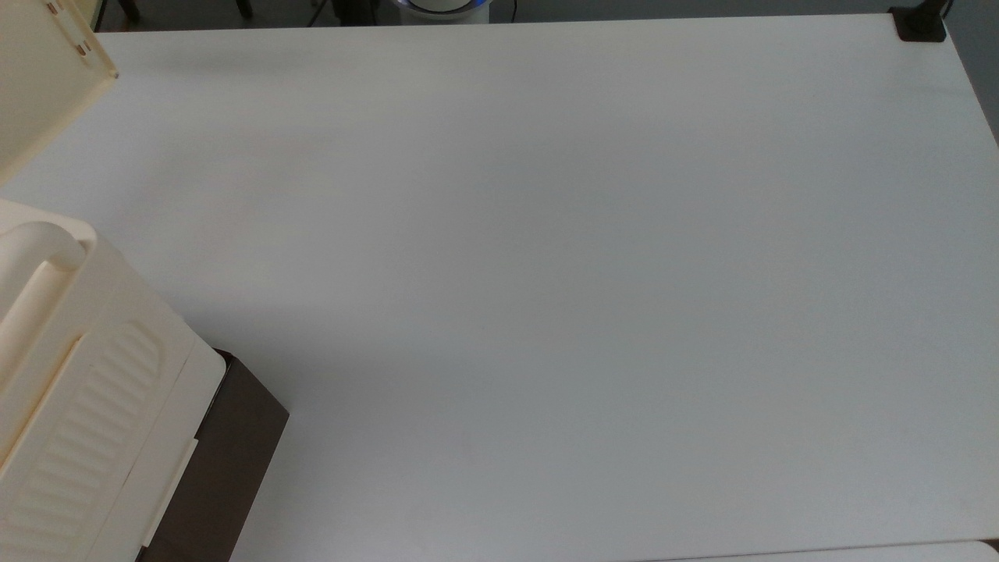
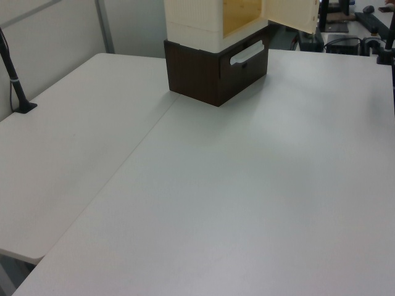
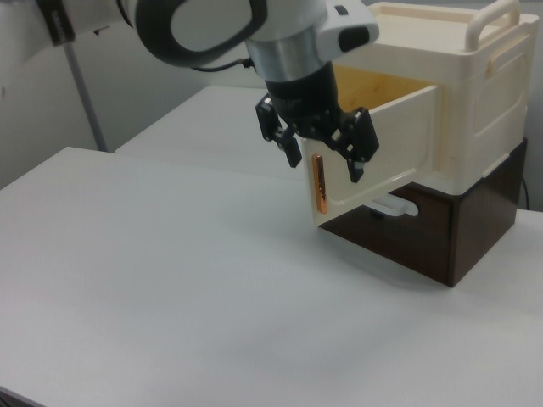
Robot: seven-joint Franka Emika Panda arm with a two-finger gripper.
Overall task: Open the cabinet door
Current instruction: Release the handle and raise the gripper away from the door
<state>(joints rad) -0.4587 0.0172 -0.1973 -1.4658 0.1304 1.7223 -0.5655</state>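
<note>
The cabinet (image 3: 485, 110) is a cream box with a thick handle bar on top, standing on a dark brown base. Its cabinet door (image 3: 386, 144) is swung out, baring a wooden inside, and carries a copper strip (image 3: 320, 183) near its free edge. My gripper (image 3: 325, 168) hangs open at that free edge's upper corner, one finger on each side of it. In the top view the cabinet door (image 1: 35, 86) juts out at the upper left, above the cabinet (image 1: 86, 390). At the top of the left view stand the cabinet (image 2: 191, 18) and its cabinet door (image 2: 291, 12).
The brown base (image 2: 210, 77) has a drawer with a white handle (image 2: 247, 53). The white table (image 1: 546, 273) stretches wide across the top view. A black post (image 2: 13, 80) stands clamped at the left view's left, and a black clamp (image 1: 921, 23) at the top view's far right corner.
</note>
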